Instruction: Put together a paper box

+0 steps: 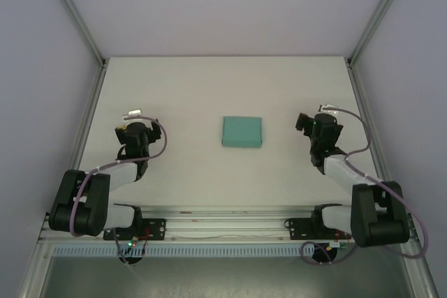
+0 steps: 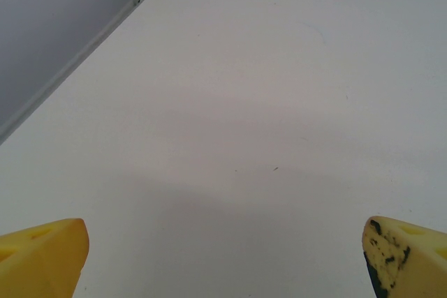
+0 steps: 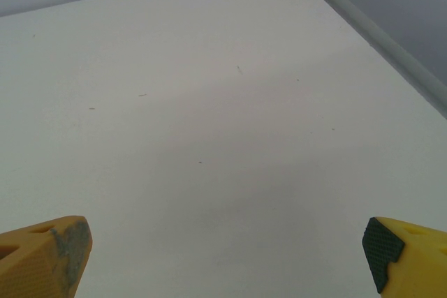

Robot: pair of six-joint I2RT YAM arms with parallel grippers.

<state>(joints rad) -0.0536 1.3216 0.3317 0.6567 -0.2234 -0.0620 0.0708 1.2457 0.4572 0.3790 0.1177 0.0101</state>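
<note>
Matt teal card paper box (image 1: 242, 132) on a smooth, matt white table (image 1: 209, 88).

You see your left gripper (image 2: 223, 264) with its two yellow fingers (image 2: 42, 259) wide apart at the near edge. The white table (image 2: 244, 102) runs far ahead. A gray wall (image 2: 49, 19) stands on the left.

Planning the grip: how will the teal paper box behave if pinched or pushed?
The paper box looks like thin card, so probably light and easily crushed. Lying flat on the smooth table, it would likely slide rather than tip.
</note>
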